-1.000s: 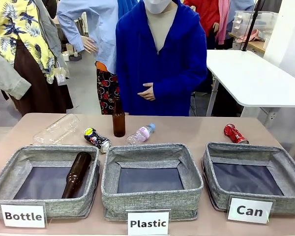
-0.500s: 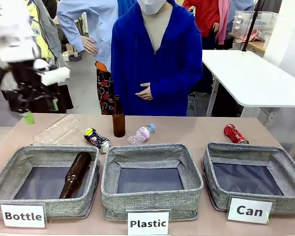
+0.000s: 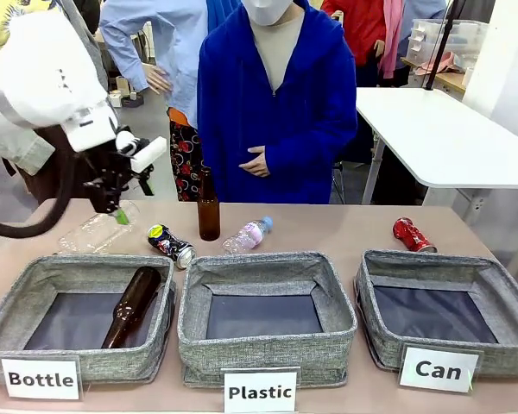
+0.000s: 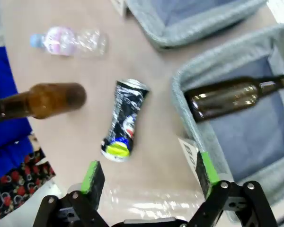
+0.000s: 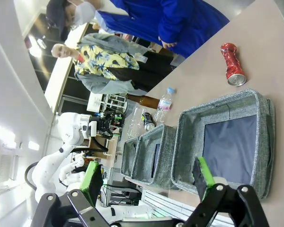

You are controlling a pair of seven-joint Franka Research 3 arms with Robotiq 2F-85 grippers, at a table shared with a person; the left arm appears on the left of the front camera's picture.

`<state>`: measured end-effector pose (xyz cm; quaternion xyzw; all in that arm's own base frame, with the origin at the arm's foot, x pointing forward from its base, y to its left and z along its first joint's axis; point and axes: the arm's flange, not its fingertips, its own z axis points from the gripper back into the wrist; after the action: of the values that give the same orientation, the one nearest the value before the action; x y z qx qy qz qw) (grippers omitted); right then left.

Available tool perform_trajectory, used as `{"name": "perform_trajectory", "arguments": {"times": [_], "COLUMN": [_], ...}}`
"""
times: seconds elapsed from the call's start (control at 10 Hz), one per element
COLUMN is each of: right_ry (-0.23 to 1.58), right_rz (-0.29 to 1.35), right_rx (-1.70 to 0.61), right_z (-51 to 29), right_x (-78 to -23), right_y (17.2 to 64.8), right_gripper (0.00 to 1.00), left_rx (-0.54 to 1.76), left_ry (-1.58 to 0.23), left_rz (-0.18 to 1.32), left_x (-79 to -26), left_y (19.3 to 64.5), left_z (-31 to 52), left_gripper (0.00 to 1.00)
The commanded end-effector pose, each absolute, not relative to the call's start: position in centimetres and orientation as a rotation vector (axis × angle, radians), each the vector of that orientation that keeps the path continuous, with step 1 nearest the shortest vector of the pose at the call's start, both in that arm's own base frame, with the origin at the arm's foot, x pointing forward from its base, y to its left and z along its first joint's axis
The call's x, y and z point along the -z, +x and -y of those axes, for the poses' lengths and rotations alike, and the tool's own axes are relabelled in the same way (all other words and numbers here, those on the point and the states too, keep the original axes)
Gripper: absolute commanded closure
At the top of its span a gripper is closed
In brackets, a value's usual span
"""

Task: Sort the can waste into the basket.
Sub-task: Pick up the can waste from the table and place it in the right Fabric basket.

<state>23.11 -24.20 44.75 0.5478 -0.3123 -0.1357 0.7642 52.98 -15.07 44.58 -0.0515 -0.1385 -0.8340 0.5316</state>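
My left hand (image 3: 117, 210) hangs open over the far-left part of the desk (image 3: 328, 226), its green pads spread above a clear plastic bottle (image 3: 99, 228) lying there (nothing sits between them). Just right of it lies the black can (image 3: 171, 243), crumpled metal with yellow-green print. Its long axis runs diagonally, printed end toward the far left and silver end toward me, near the woven Bottle basket (image 3: 78, 266). Far to the right, the shiny red can (image 3: 413, 235) lies dented on the same slant, just behind the Can basket (image 3: 440, 261), which is grey fabric with a dark bottom. My right hand (image 5: 146, 177) is open too, high above that side. The desk is smooth tan, a person in a blue coat (image 3: 276, 112) stands at its far edge, and a white table (image 3: 449, 138) stands behind.
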Motion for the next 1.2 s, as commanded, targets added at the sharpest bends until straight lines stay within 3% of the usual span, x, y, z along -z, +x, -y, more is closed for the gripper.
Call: {"name": "perform_trajectory", "arguments": {"times": [0.0, 0.1, 0.2, 0.4, 0.7, 1.1], "right_ry": [1.202, 1.202, 1.202, 1.202, 1.202, 1.202], "right_rz": [0.714, 0.714, 0.714, 0.714, 0.714, 0.714], "right_rx": [0.277, 0.277, 0.277, 0.277, 0.277, 0.277], "right_z": [24.3, 24.3, 24.3, 24.3, 24.3, 24.3], "right_x": [-44.9, -44.9, -44.9, -44.9, -44.9, -44.9], "right_y": [23.3, 23.3, 23.3, 23.3, 23.3, 23.3], "right_gripper": [0.00, 0.00, 0.00, 0.00, 0.00, 0.00], "left_rx": [1.985, 1.841, 1.972, 1.924, 1.937, 1.865], "left_ry": [-0.208, -0.265, -0.156, -0.204, -0.108, -0.028], "left_rz": [0.453, 0.361, 0.379, 0.383, 0.476, 0.423], "left_x": [-42.7, -43.2, -43.3, -42.1, -40.0, -37.7], "left_y": [53.2, 53.9, 53.3, 53.6, 54.4, 57.2], "left_z": [15.7, 15.6, 15.7, 16.0, 17.3, 17.8], "left_gripper": [0.00, 0.00, 0.00, 0.00, 0.00, 0.00]}}
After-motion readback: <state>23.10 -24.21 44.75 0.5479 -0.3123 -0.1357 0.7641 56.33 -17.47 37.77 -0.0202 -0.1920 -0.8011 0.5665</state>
